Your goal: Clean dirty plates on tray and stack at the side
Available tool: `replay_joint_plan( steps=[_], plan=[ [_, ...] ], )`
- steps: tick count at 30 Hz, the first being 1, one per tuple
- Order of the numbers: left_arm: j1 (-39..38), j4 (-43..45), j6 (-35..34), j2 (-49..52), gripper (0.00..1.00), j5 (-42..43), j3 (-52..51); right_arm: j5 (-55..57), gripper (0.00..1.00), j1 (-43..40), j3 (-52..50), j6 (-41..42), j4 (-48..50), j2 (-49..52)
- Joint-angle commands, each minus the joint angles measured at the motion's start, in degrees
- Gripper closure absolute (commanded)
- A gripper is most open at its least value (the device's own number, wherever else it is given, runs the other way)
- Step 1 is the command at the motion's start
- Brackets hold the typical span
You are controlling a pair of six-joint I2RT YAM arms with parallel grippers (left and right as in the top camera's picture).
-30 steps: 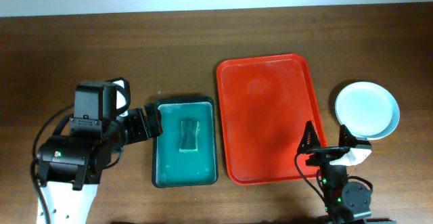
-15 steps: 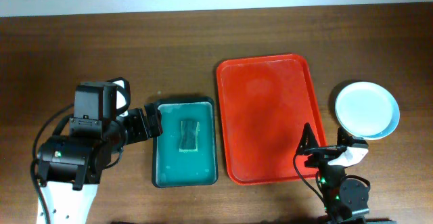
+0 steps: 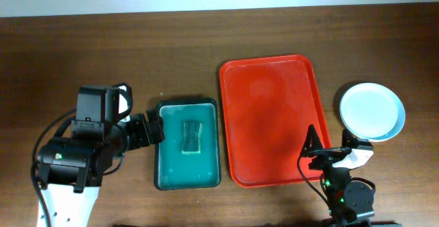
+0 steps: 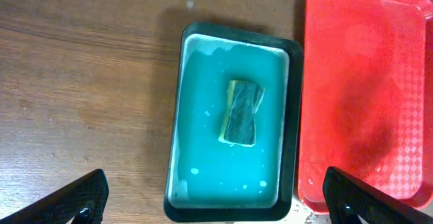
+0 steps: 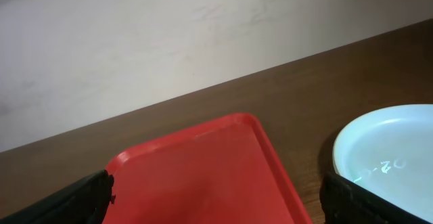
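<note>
Logging large red rectangular plastic tray (image 3: 267,117) as bare, mid wooden table (image 3: 137,49); no plates on it. Finding round pale blue-white plates (image 3: 372,111) on the wood just right of tray, apart from its rim, reading as one stack; count not resolvable. Judging task as near done; step in hand prob. final check + clearing arms.

Noting right gripper (image 3: 330,139) w/ fingers spread wide, holding nothing, near tray's lower right corner, just below plates. Noting left gripper (image 4: 215,175) likewise spread wide, empty, at left edge of small dark green tray (image 4: 294,116) w/ yellow-and-dark sponge (image 4: 241,112) lying mid-tray in teal film.

Doing it well: raising right arm straight up before any sideways travel; keeping fingers off plate rim to avoid nudging stack. If re-wipe needed, taking sponge across its narrow width w/ left.

Comparing views: picking up, via right wrist cam, faint marks in top plate's centre, poss. residue or reflection, cannot tell; seeing plate as plain from overhead. Getting both arms + full layout from overhead only; getting sponge detail from left wrist cam, but no plates there.
</note>
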Motion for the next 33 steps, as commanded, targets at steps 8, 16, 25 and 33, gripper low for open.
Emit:
replay_joint_plan(
  steps=[8, 16, 25, 33],
  plan=[
    [-0.24, 34.62, 0.76, -24.52, 0.01, -2.64, -30.84, -0.26, 0.02, -0.39, -0.37, -0.52, -0.44, -0.17],
    [-0.15, 44.92, 0.76, -56.57, 0.01, -5.31, -52.35, -0.26, 0.02, -0.39, -0.37, -0.52, -0.44, -0.17],
    [1.16, 60.11, 0.72, -62.4, 0.01, -5.68, -68.89, -0.26, 0.02, -0.39, -0.37, -0.52, -0.46, -0.17],
    [1.05, 63.87, 0.72, -62.4, 0.01, -5.81, -71.34, -0.26, 0.02, -0.39, -0.37, -0.52, -0.44, -0.17]
  ],
)
